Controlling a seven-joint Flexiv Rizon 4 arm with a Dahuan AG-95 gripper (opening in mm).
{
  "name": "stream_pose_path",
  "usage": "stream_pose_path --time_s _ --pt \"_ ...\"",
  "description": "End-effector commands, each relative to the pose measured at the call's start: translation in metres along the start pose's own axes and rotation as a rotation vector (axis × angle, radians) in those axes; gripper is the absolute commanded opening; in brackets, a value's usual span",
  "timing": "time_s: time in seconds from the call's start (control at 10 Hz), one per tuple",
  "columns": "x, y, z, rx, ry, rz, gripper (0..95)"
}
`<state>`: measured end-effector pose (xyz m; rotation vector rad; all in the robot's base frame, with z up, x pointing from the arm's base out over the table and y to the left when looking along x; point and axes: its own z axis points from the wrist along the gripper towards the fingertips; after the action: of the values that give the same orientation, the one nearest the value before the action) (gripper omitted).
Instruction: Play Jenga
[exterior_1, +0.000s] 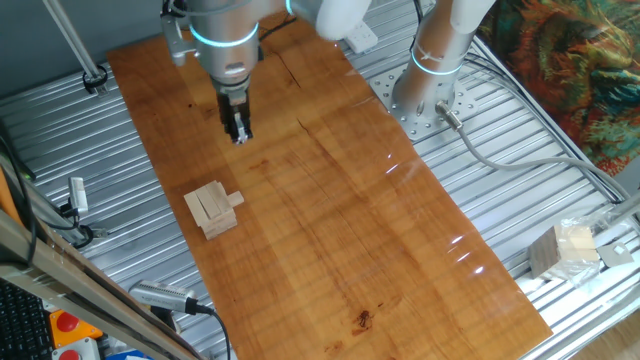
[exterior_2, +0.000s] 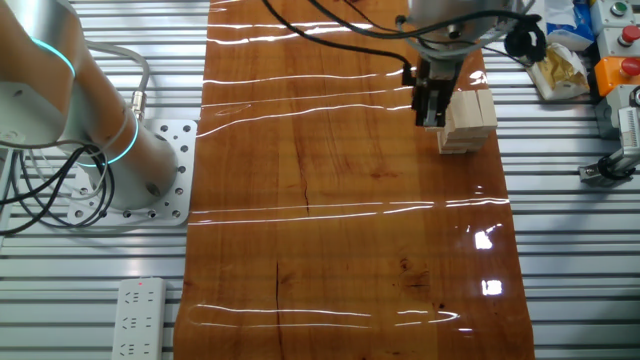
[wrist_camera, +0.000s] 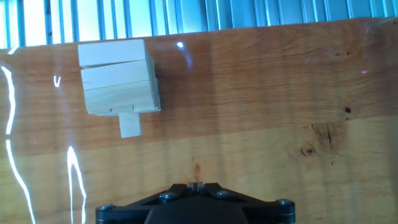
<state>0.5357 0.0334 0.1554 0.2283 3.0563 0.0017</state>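
The Jenga stack (exterior_1: 212, 209) is a small low pile of pale wood blocks on the brown board, with one short block (exterior_1: 234, 199) sticking out of its side. It also shows in the other fixed view (exterior_2: 468, 122) and in the hand view (wrist_camera: 118, 76), where the sticking-out block (wrist_camera: 129, 123) points toward me. My gripper (exterior_1: 240, 133) hangs above the board, apart from the stack and farther back. Its fingertips are pressed together with nothing between them (wrist_camera: 196, 185). In the other fixed view the gripper (exterior_2: 431, 117) stands just left of the stack.
The wooden board (exterior_1: 330, 200) lies on a ribbed metal table. A larger pale block bundle (exterior_1: 563, 250) sits off the board at the right edge. The robot base (exterior_1: 430, 95) stands behind the board. Cables and a power strip (exterior_2: 137, 318) lie beside it.
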Motion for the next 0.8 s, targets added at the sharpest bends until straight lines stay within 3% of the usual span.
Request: stream_pose_path --time_s 0.1,0.3,0.5,0.7,0.8 --pt "-0.011 0.015 0.018 0.001 -0.002 0.002 0.0" --pt "-0.02 0.027 0.029 -0.005 0.017 -0.019 0.0" --pt "-0.02 0.034 0.037 -0.024 0.038 -0.049 0.0" --pt "-0.018 0.038 0.04 -0.024 0.081 -0.118 0.0" --pt "-0.018 0.037 0.04 -0.026 0.082 -0.141 0.0"
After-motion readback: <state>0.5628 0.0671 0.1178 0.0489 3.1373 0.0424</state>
